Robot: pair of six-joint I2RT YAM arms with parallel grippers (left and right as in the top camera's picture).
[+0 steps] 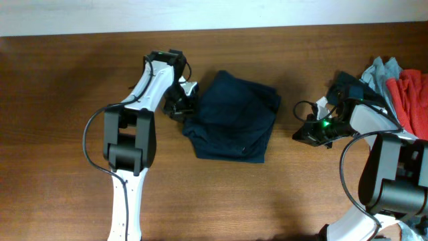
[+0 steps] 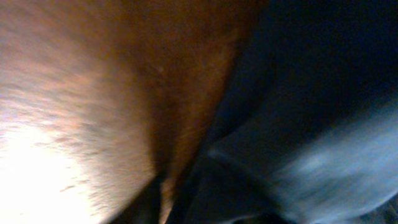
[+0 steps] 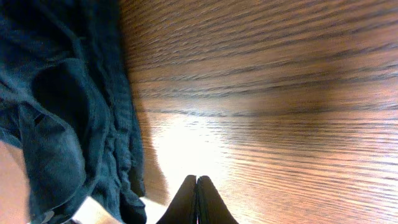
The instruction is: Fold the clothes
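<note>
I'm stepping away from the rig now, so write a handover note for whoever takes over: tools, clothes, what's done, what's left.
Left tool: at the left edge of the dark navy blue cloth shorts; partly open, its wrist view is blurred.
Right tool: shut, empty, over bare brown wooden table right of the shorts.
Shorts: mid-table, in a compact folded bundle, edges rumpled.
Red cloth garment and pale grey-blue cloth garment: piled at the table's right edge.
Done: the fold looks largely made.
Left: probably neaten the lower-left edge, then pull both tools clear.
</note>
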